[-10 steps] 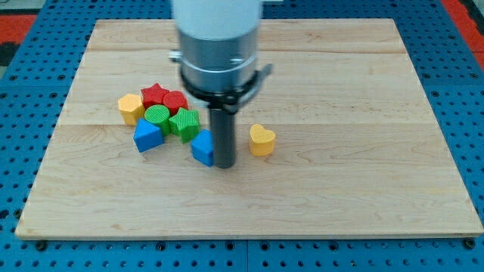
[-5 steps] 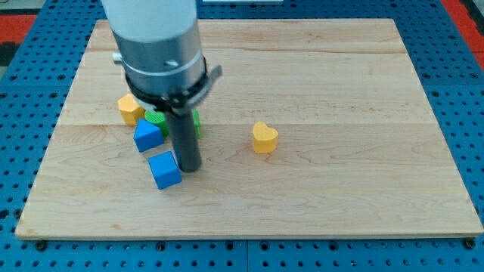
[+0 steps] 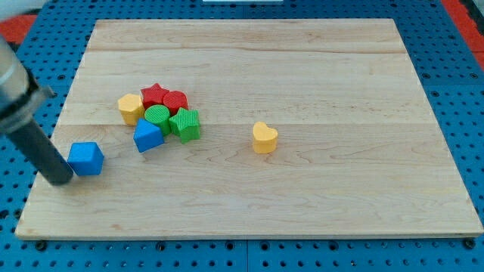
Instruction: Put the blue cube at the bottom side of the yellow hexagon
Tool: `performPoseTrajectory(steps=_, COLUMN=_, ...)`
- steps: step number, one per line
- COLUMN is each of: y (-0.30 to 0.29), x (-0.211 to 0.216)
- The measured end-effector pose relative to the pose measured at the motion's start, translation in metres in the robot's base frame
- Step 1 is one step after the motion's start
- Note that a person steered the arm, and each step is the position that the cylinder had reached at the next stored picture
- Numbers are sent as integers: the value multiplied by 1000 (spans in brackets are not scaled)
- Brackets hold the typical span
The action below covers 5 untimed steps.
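**Eight blocks on the board, one rod**

There were eight blocks in all. Two were blue: a blue cube (image 3: pixel 85 159) and a blue block (image 3: pixel 147 137) of roughly triangular shape. Two were yellow: a yellow hexagon (image 3: pixel 130 109) and a yellow heart (image 3: pixel 264 138). Two were red: a red star (image 3: pixel 155 95) and a red block (image 3: pixel 176 100) whose shape could not be made out. Two were green: a green cylinder (image 3: pixel 157 117) and a green block (image 3: pixel 185 124) with ridged sides. One wooden board (image 3: pixel 340 75) carried them all. One dark rod was present, with my tip (image 3: pixel 59 180).
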<state>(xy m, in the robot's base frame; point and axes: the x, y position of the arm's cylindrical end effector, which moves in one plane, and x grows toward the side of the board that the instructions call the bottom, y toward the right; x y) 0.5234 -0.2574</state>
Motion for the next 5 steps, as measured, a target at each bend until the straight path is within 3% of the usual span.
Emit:
performPoseTrajectory(steps=1, y=37, x=-30)
performPoseTrajectory(steps=3, y=46, x=-14)
performPoseTrajectory(steps=4, y=87, x=-18)
performPoseTrajectory(steps=5, y=72, x=-50)
